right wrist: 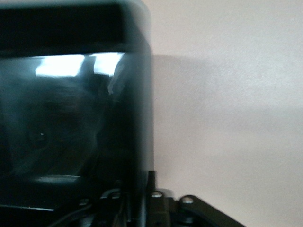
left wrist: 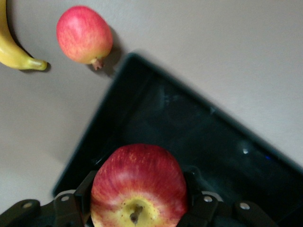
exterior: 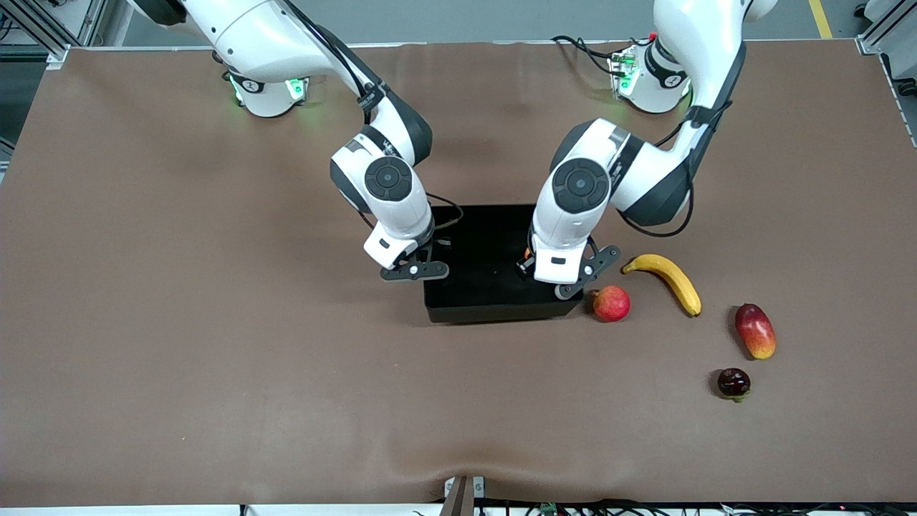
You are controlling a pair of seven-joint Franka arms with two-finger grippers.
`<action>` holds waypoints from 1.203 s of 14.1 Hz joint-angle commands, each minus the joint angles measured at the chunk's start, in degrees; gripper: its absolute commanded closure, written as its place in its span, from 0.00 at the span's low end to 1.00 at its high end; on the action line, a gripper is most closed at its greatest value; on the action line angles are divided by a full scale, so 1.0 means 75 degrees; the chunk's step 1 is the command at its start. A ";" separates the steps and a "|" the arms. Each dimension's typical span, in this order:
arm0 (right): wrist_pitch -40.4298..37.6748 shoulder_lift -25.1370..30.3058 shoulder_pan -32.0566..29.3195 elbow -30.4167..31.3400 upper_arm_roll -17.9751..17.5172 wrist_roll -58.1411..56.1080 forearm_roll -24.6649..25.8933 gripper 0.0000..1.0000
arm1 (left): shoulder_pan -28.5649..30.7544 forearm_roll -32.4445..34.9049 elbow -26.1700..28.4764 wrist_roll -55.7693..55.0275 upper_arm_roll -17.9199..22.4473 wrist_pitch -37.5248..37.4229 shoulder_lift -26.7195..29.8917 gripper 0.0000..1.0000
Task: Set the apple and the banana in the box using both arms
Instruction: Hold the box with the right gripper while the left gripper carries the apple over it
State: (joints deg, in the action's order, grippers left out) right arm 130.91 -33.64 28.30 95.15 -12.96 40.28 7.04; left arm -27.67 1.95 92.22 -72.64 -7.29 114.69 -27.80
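Note:
My left gripper [exterior: 553, 276] hangs over the left arm's end of the black box [exterior: 487, 304], shut on the red apple with yellow streaks [left wrist: 138, 177]. In the front view only a sliver of the apple [exterior: 528, 252] shows under the wrist. The box's glossy inside [left wrist: 203, 142] lies below the apple. The yellow banana [exterior: 666, 281] lies on the table beside the box, toward the left arm's end, and its tip shows in the left wrist view [left wrist: 12, 49]. My right gripper [exterior: 414, 269] sits low at the box's other end, its fingers [right wrist: 150, 182] astride the box wall [right wrist: 139, 94].
A pinkish-red round fruit [exterior: 611, 303] lies just off the box's near corner, between box and banana; it also shows in the left wrist view [left wrist: 84, 34]. A red-yellow mango [exterior: 755, 330] and a small dark fruit [exterior: 733, 383] lie nearer the front camera, toward the left arm's end.

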 commanded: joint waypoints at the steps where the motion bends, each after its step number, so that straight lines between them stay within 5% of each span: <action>1: 0.0018 0.0068 0.0106 0.0016 0.0005 0.0301 0.0257 0.00 | -0.0060 0.0032 0.0453 -0.0217 -0.0012 0.0153 0.0109 1.00; 10: -0.0556 0.0220 -0.0034 0.0016 0.0005 0.0220 0.0257 0.00 | -0.0330 0.0138 0.1074 -0.0885 0.0011 0.1956 -0.0769 1.00; 14: -0.0871 0.0933 -0.0572 0.0027 -0.0006 0.0196 0.0245 0.00 | -0.0283 0.0138 0.1392 -0.0885 0.0023 0.2322 -0.0910 0.98; 16: -0.1409 0.1413 -0.0982 0.0028 -0.0030 0.0196 0.0222 0.00 | -0.0237 0.0138 0.1333 -0.0769 0.0023 0.2322 -0.0922 0.11; 17: -0.1551 0.1601 -0.1216 0.0028 -0.0053 0.0138 0.0198 0.00 | -0.0202 0.0126 0.1287 -0.0768 0.0023 0.2310 -0.0852 0.00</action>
State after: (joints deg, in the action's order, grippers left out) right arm 121.83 -25.93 22.63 93.84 -12.25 40.91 7.76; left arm -29.59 1.96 101.54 -77.63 -7.10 131.03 -35.61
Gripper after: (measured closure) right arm 0.000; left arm 0.172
